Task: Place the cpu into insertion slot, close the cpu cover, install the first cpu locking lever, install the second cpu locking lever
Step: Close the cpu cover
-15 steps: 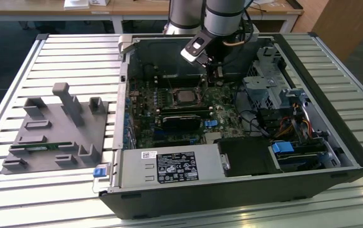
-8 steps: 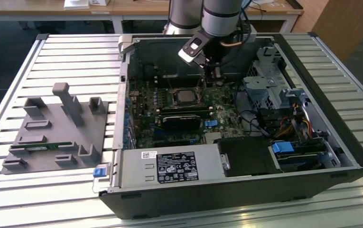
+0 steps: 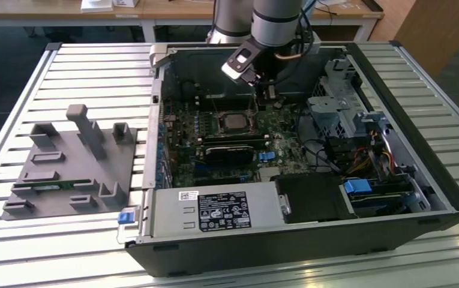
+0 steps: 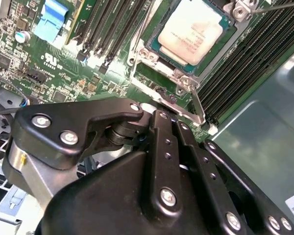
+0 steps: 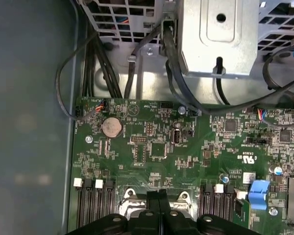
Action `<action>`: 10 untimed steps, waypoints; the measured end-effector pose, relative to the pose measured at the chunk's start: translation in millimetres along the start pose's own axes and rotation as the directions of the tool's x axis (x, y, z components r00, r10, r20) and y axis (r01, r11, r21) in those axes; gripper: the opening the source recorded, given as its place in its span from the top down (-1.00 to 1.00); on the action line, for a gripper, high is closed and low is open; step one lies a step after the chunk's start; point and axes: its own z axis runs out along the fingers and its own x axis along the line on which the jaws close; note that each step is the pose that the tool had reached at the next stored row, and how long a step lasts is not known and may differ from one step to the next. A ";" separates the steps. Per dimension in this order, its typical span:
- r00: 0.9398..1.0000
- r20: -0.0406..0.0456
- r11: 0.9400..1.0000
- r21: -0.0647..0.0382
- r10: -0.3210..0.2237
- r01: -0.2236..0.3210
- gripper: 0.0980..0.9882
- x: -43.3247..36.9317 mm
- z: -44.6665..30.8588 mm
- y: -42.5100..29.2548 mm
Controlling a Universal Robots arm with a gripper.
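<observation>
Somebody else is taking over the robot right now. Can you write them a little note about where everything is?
Tool: shut, nothing seen in it, hanging over the green circuit board inside the open black computer case.
Small square silvery-beige cpu: seated in the black-framed square insertion slot.
Thin silver-grey metal cpu cover: stands raised beside the cpu.
Thin metal locking levers: beside the slot; latched or not, cannot tell.
Done: cpu placed. Left: cover still open, both levers unconfirmed.

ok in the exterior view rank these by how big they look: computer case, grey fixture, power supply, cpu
1. computer case
2. grey fixture
3. power supply
4. cpu, by far the smallest
</observation>
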 end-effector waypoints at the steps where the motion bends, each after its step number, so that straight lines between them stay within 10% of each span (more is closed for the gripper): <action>1: 1.000 0.000 1.000 0.000 0.000 0.000 0.98 0.0 0.2 -0.9; 10: 1.000 0.000 1.000 0.000 0.000 0.000 0.98 0.3 1.9 -9.6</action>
